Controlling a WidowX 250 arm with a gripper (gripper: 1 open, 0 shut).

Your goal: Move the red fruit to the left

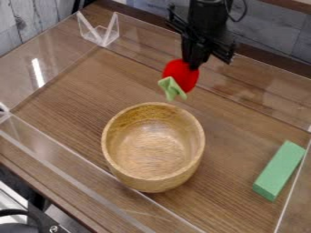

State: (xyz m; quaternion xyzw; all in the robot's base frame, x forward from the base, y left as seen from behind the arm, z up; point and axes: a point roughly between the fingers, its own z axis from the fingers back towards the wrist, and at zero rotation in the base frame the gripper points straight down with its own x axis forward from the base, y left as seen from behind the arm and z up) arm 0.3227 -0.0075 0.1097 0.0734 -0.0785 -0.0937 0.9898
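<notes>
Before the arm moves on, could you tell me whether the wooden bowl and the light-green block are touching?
Apart; the camera view shows bare tabletop between the bowl and block.

The scene is evenly and fairly brightly lit, with soft contrast across the wooden table (73,109). A small white glare streak sits on the wood at the left of the frame. The inside of the bowl (152,153) is shaded softly along its wall, and the arm (201,27) at the top reads as a dark mass with little detail. The picture is small and coarse, so fine edges look soft, the red fruit (181,73) included
</notes>
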